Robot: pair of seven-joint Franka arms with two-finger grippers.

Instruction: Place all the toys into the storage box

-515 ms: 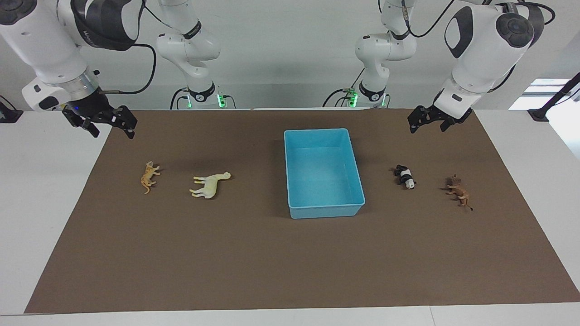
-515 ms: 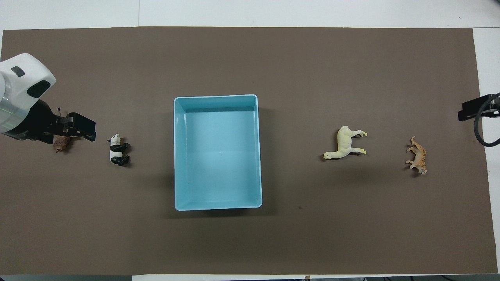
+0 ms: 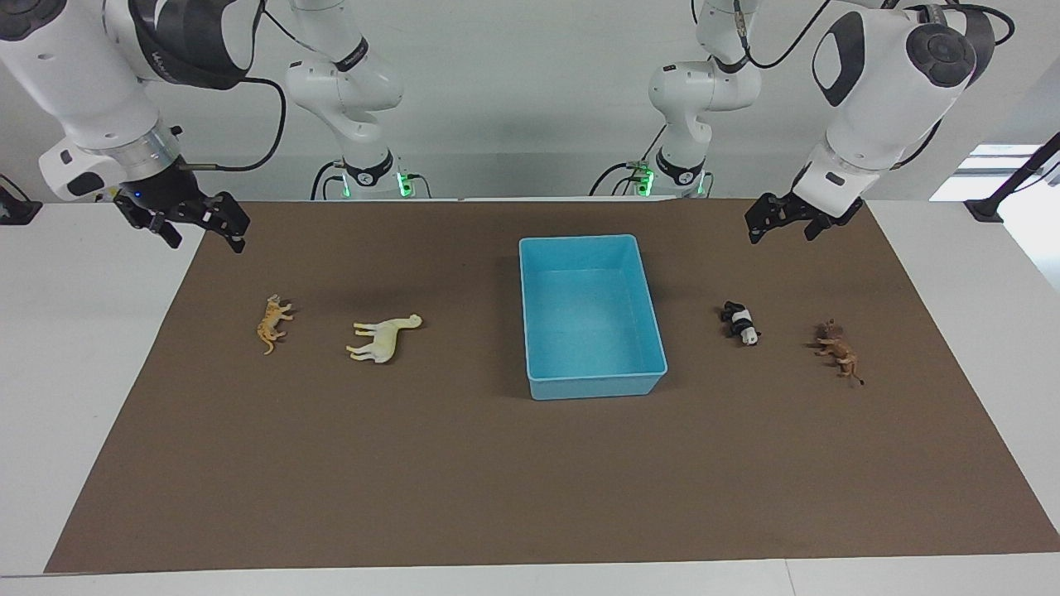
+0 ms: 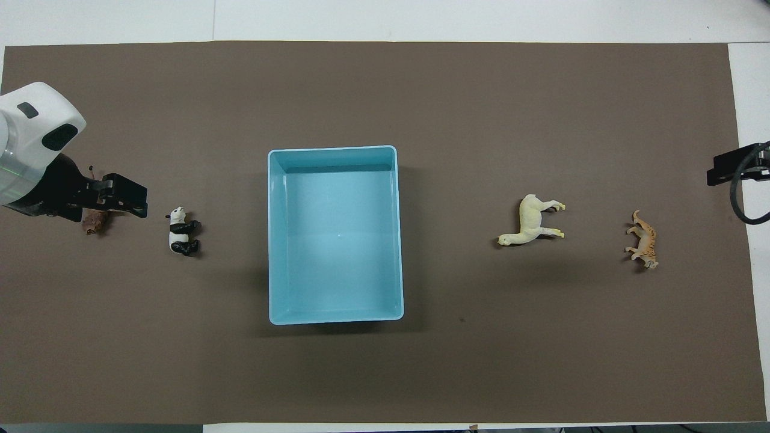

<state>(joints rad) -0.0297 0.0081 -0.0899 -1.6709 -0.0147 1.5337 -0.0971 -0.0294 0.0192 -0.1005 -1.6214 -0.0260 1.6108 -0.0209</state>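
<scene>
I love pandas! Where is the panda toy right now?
The panda lies on the brown mat toward the left arm's end of the table, between the blue storage box and the brown lion.

Mat: a brown sheet (image 3: 497, 480) (image 4: 457, 90) lies flat under me and covers most of the tabletop
Table: white surface (image 3: 74, 331) (image 4: 421, 18) shows past the mat's edges at both ends of my reach
Wall: plain pale wall (image 3: 530, 99) stands at my back
Cables: black leads (image 3: 269, 124) hang by my bases
</scene>
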